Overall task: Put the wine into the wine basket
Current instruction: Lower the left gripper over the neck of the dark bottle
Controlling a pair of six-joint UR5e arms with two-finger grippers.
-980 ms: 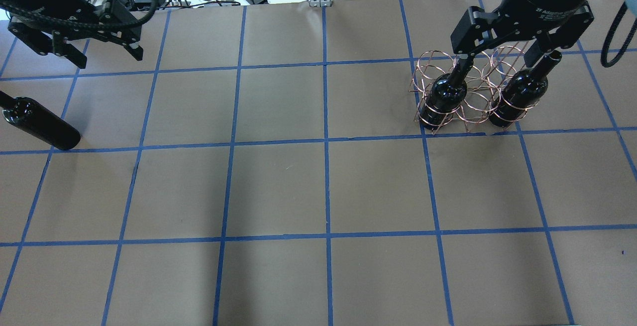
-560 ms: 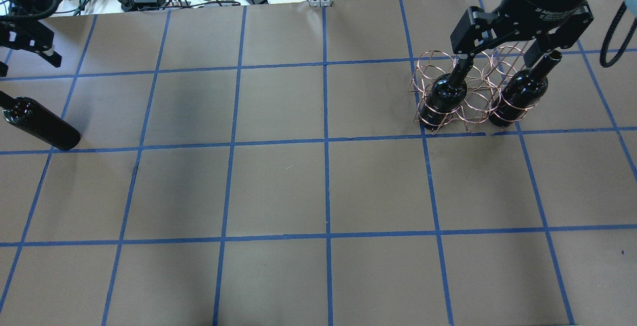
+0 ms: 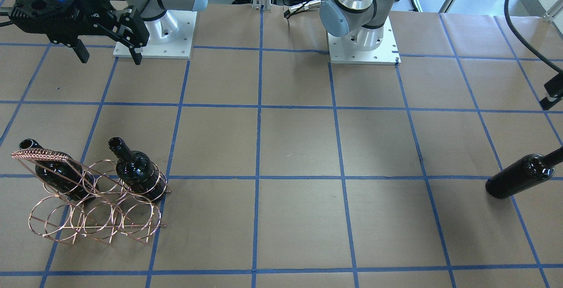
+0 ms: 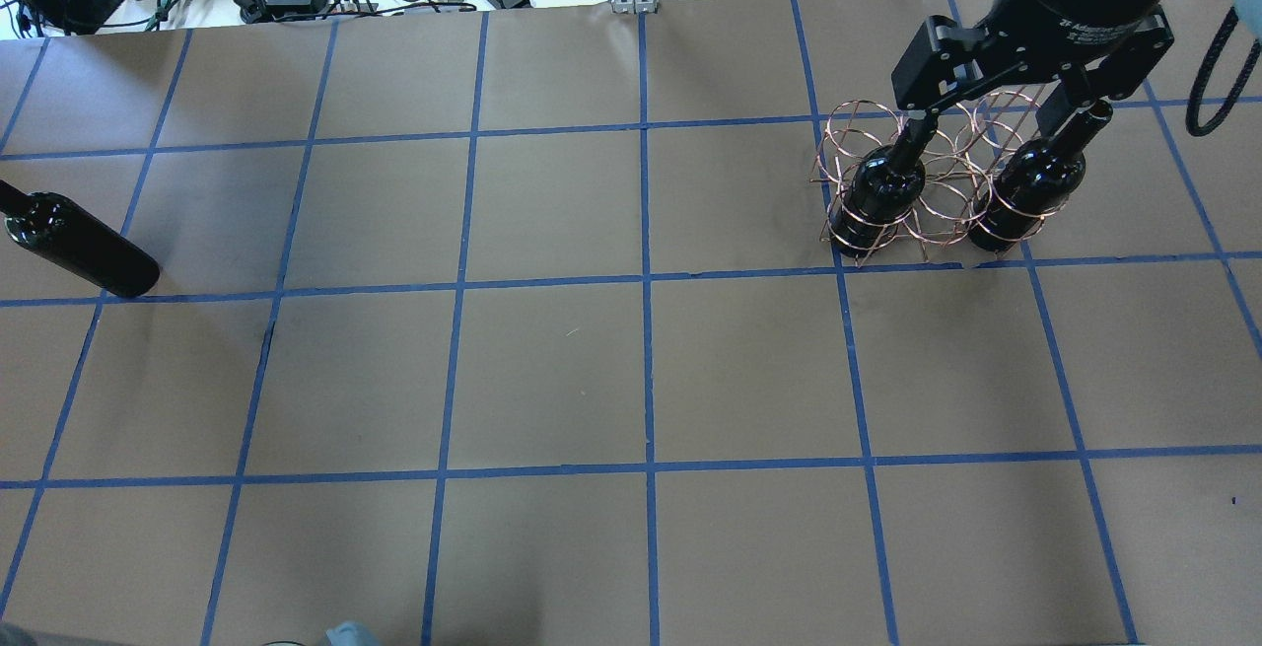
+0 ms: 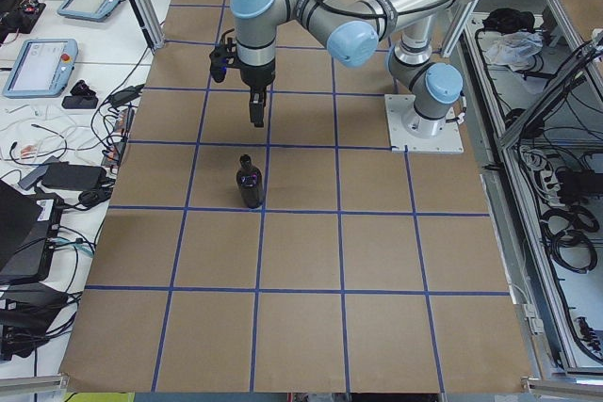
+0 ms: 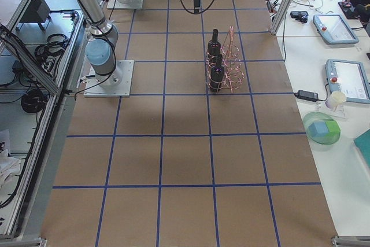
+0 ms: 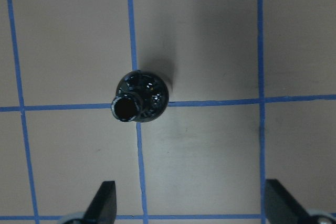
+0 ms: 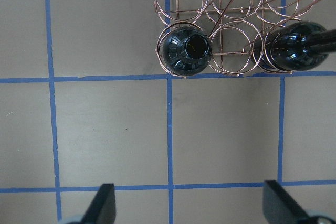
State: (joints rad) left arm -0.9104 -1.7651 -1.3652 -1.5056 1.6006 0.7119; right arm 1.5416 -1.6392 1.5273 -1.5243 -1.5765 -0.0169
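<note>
Brown-papered table (image 4: 552, 370): the right gripper (image 3: 109, 52), jaws apart, hangs near the wine basket (image 3: 40, 154) toward the far edge, and the left gripper (image 7: 191, 205), jaws likewise apart, above the loose wine (image 4: 84, 250) standing nearer the left edge, which an off-centre descent could topple.

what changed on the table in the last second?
The left gripper moved off the overhead view's left edge, jaws open, nothing grasped. Unchanged: right gripper open near the wine basket, two bottles in it, third bottle standing alone.
</note>
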